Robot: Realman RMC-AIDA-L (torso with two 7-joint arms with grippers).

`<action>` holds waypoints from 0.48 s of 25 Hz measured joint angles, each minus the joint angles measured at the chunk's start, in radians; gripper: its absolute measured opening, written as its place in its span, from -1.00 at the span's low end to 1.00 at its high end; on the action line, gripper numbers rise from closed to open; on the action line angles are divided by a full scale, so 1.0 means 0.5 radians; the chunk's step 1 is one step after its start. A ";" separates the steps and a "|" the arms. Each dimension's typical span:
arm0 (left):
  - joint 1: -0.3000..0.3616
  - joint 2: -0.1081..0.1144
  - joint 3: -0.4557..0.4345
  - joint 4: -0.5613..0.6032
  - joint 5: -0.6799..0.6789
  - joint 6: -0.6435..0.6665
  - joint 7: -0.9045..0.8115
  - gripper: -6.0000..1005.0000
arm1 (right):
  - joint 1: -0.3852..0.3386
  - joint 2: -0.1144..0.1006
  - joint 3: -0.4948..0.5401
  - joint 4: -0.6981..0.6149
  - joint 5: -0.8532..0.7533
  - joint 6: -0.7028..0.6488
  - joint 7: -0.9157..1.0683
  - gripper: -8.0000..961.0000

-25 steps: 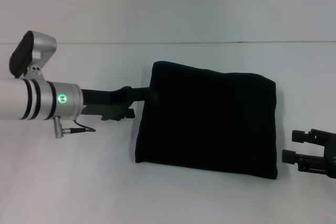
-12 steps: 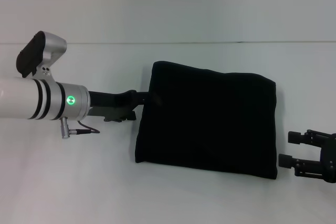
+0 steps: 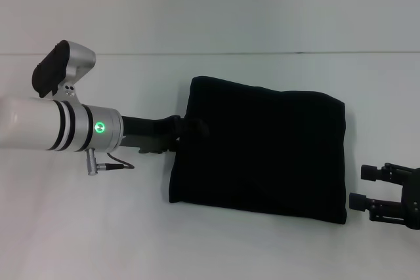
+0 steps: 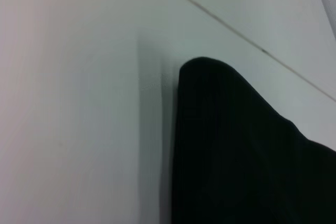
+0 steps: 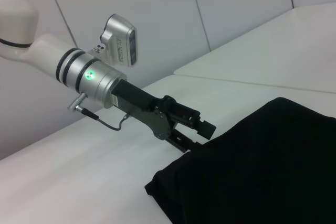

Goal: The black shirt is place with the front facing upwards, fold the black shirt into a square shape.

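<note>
The left pincer [image 3: 191, 124] reached into the folded shirt's [image 3: 262, 155] near edge, its grip hidden, while the right pincer [image 3: 363, 187] sat open just beside the opposite edge.

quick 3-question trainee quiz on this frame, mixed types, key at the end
1. True or false: the white "FREE!" lettering shows on the folded black cloth shirt.
2. Which gripper is at the shirt's edge? A) left gripper B) right gripper
3. Fill in: the shirt lies on the white ____.

Key
1. False: only plain black cloth faces up.
2. A: the left gripper meets the shirt's left edge about midway along; the right one sits apart, off the near right corner.
3. table.
</note>
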 joint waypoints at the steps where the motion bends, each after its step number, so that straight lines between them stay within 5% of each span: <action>1: 0.006 -0.007 0.001 0.009 -0.001 -0.015 0.006 0.77 | -0.004 0.000 0.000 0.000 0.002 -0.003 0.001 0.74; 12: -0.006 -0.027 0.068 0.015 0.018 -0.063 -0.005 0.34 | -0.016 -0.001 0.055 -0.022 0.010 -0.071 0.003 0.75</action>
